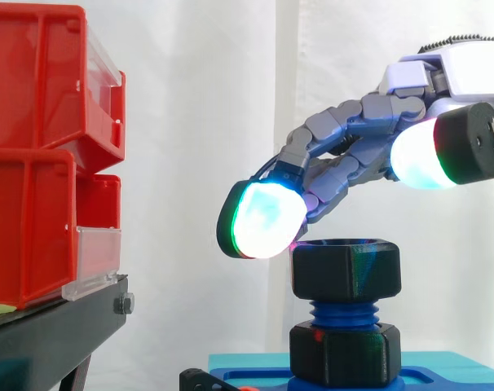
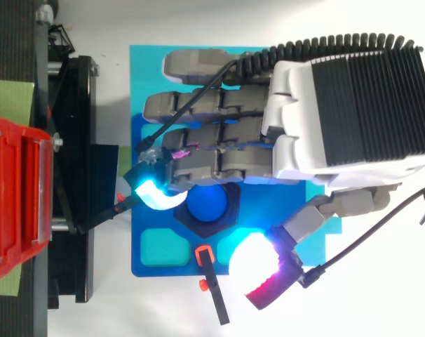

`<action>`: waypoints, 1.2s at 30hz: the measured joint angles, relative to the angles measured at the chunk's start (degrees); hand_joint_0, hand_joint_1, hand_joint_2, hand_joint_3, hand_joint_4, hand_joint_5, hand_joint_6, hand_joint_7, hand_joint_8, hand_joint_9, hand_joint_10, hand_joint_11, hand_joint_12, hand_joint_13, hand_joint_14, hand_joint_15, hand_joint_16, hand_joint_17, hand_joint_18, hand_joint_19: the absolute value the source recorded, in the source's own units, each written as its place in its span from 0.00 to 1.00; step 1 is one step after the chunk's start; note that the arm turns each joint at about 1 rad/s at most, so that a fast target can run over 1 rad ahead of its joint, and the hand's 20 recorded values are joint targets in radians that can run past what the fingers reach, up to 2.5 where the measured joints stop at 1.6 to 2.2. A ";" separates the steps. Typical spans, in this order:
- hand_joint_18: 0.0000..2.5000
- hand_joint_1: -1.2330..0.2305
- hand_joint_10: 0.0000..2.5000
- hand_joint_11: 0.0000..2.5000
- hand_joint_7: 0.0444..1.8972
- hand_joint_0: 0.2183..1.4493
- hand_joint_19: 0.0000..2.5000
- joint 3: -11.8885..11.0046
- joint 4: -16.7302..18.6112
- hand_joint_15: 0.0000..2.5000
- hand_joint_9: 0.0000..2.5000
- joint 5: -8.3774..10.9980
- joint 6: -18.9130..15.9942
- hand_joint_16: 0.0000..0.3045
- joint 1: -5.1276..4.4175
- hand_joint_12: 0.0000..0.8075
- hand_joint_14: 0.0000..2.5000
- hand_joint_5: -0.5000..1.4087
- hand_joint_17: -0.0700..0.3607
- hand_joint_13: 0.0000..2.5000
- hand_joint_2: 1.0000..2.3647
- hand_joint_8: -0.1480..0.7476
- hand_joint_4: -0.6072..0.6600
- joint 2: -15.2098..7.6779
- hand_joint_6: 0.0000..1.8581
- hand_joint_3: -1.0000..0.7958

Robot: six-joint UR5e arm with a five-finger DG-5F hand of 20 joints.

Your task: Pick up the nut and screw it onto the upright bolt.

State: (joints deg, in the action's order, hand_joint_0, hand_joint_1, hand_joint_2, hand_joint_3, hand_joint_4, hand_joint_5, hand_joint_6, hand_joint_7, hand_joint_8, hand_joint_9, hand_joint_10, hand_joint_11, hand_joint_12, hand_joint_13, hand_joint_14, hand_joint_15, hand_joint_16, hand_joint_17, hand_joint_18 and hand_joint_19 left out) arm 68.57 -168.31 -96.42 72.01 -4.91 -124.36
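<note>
Glowing white-cyan thumb pad [image 1: 422,155] of grey robot hand [image 2: 353,112] hangs upper right, clear of black hexagonal plastic nut [image 1: 345,269]. Fingers loosely extended, released, gripping nothing; cyan fingertip [image 1: 267,216] just beside nut's upper left rim. Nut sits atop upright blue bolt [image 1: 342,312], above second black nut [image 1: 345,352]. Red bins [image 1: 35,163] at left.

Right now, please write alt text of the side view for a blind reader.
The hand hangs open above a black nut that sits on the upright blue bolt, one glowing fingertip at the nut's upper left edge. Red bins stand at left.
</note>
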 measured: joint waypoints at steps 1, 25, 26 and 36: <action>0.00 0.58 0.00 0.00 0.33 0.19 0.00 0.00 -0.04 0.00 0.23 -0.07 0.08 0.11 0.00 0.38 0.00 0.17 0.34 0.11 0.00 0.43 0.61 0.00 0.27 0.28; 0.05 0.56 0.00 0.00 0.44 0.23 0.00 0.06 -0.32 0.00 0.43 -0.17 0.48 0.05 -0.02 0.29 0.00 0.24 0.25 0.25 0.00 0.47 0.73 -0.01 0.27 0.28; 0.06 0.56 0.00 0.00 0.47 0.24 0.00 0.06 -0.42 0.00 0.45 -0.17 0.51 0.05 -0.01 0.28 0.00 0.25 0.24 0.26 0.00 0.46 0.73 -0.01 0.27 0.28; 0.12 0.56 0.00 0.00 0.63 0.25 0.00 0.08 -1.16 0.00 0.53 -0.16 0.74 0.03 0.28 0.27 0.00 0.28 0.21 0.31 0.00 0.47 0.63 -0.01 0.27 0.28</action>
State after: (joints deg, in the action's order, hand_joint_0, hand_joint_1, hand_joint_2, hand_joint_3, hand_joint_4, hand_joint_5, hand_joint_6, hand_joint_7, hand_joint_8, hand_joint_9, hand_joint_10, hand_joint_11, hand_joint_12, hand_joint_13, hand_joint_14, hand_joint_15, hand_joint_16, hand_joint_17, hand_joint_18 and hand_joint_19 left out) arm 68.64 -169.47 -96.58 72.74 -4.63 -124.37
